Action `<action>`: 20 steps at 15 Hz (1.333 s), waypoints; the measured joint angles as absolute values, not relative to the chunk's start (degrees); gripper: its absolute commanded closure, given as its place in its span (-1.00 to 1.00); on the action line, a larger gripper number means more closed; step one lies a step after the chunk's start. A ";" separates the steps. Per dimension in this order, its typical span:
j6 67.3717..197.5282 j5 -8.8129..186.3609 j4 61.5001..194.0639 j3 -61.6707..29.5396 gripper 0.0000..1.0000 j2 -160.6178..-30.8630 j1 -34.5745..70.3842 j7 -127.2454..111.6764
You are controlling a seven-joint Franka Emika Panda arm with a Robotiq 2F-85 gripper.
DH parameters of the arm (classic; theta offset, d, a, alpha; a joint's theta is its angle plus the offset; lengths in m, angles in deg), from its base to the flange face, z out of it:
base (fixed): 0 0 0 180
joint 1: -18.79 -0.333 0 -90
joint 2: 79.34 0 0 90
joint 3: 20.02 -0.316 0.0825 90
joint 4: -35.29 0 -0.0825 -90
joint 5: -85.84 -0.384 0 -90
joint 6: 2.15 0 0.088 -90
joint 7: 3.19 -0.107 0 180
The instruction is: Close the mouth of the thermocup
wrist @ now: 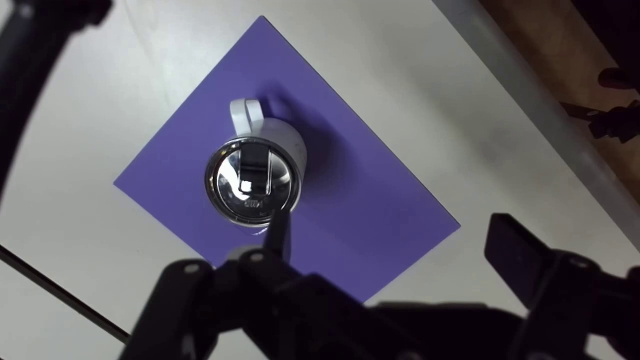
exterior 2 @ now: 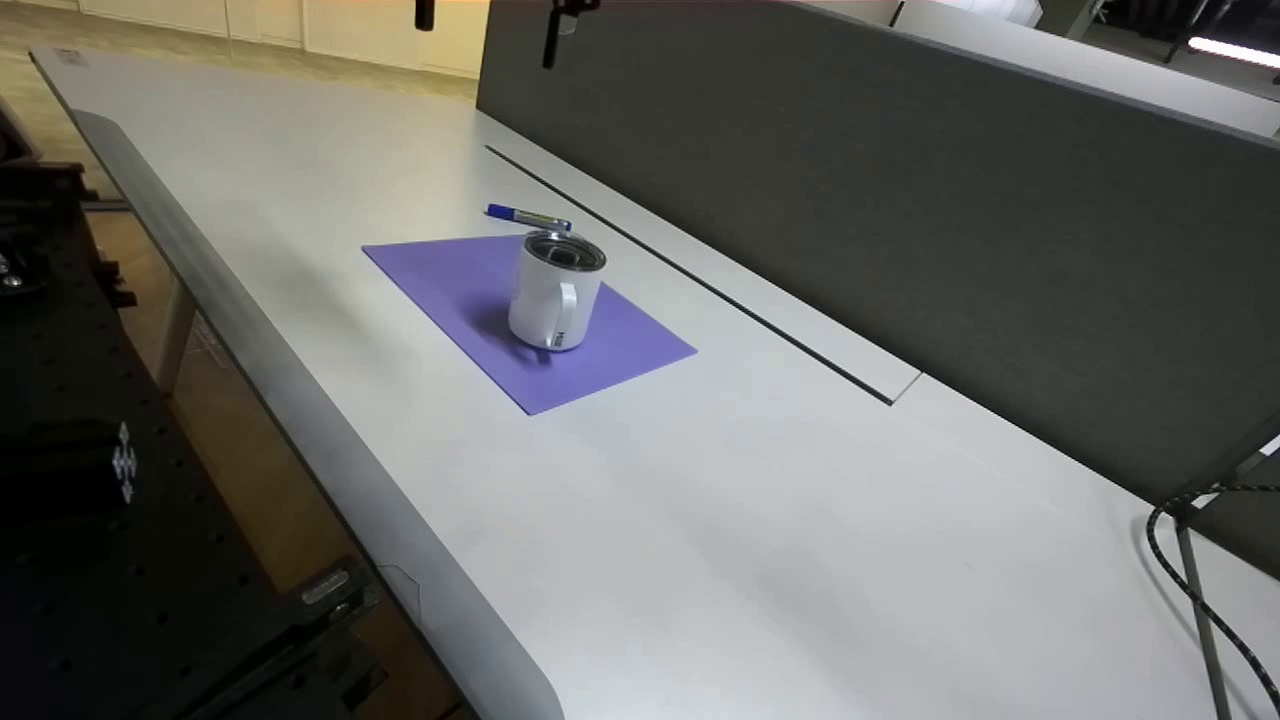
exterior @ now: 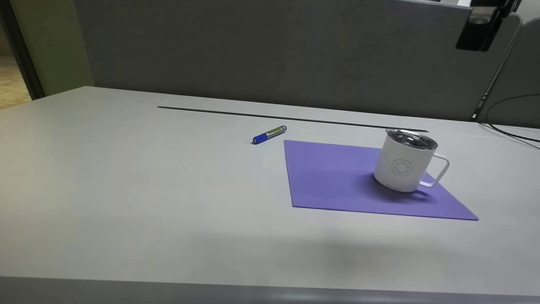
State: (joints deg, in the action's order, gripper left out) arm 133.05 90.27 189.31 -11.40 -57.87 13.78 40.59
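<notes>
White cylindrical thermocup (exterior: pixel 398 164), loop handle (wrist: pixel 240 117), upright on flat purple mat (exterior: pixel 325 177). Round glossy lid (wrist: pixel 255 203) on, looks see-through, rectangular slider (wrist: pixel 255 167). Black gripper (wrist: pixel 387 217) up high, fingers (wrist: pixel 517 260) wide apart. Blue marker (exterior: pixel 270 134) beside mat.

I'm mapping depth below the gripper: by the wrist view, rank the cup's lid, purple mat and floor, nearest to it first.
1. Lid: atop the cup, left of centre.
2. Purple mat: under the cup, mid-picture.
3. Floor: lowest, beyond the desk edge, at right.
</notes>
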 measured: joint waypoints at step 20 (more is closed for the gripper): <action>145.94 88.85 184.53 -11.12 0.73 -73.79 17.82 76.22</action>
State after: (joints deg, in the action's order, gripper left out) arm 145.94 88.85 184.53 -11.12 -73.79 17.82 76.22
